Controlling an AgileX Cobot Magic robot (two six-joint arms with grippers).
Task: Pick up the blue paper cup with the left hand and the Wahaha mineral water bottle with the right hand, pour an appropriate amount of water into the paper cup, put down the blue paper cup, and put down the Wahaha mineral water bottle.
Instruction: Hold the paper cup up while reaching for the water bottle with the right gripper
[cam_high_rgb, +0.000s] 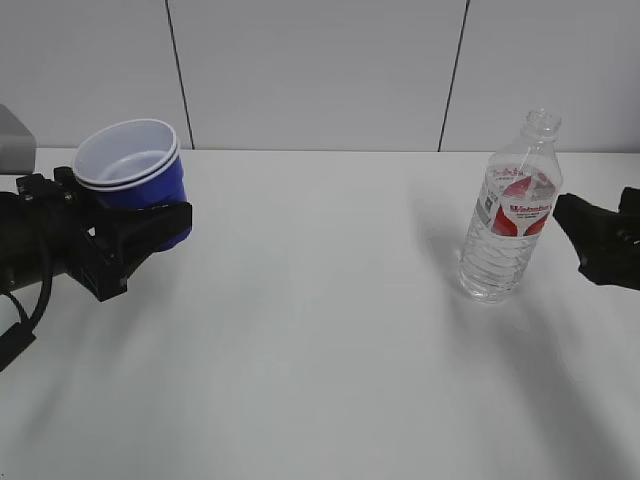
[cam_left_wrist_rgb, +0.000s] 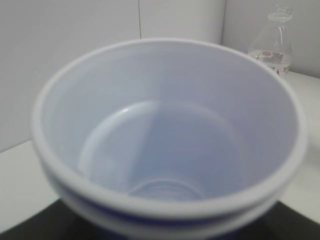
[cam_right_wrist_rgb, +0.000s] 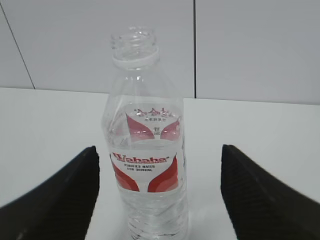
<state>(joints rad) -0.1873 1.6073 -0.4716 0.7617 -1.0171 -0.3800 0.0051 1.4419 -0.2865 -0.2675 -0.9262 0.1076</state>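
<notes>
On a white worktop (cam_high_rgb: 320, 330), the left hand (cam_high_rgb: 135, 235) grips the blue paper cup (cam_high_rgb: 135, 170) at the far left, tilted, its white inside facing up. At right the Wahaha mineral water bottle (cam_high_rgb: 508, 215) stands upright, uncapped — the right hand (cam_high_rgb: 590, 240) waits beside it, spread wide, not touching.

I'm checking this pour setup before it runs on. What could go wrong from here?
1. The bottle stands uncapped, tall and narrow. The right gripper is open with its fingers apart from it, so an off-centre approach could tip it and spill water.
2. The cup sits tilted in the left gripper, so water poured in might slop over the lower rim.
</notes>
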